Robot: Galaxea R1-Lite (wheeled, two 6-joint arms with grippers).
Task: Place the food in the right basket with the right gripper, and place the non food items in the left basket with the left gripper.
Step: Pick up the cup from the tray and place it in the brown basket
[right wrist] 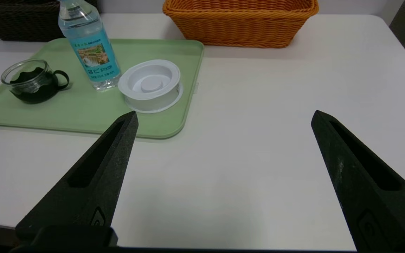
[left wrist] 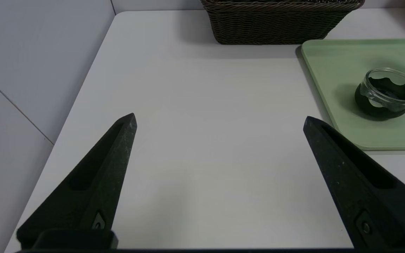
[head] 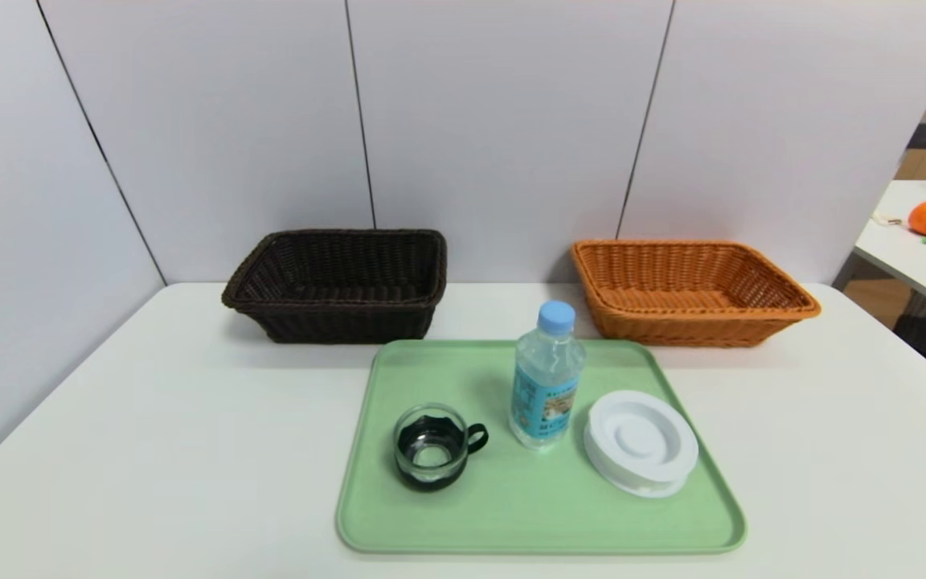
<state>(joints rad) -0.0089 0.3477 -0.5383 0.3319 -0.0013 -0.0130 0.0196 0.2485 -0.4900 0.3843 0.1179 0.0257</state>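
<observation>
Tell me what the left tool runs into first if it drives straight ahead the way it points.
Probably nothing soon: the open left tool faces bare table. The dark brown basket sits beyond, slightly off its line; depth is unclear.

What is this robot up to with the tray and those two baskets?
Nothing is being handled yet. A water bottle, a glass cup and a white lid stand on the green tray. The dark basket and orange basket behind it are empty. The left gripper and right gripper hang open over bare table, holding nothing.
</observation>
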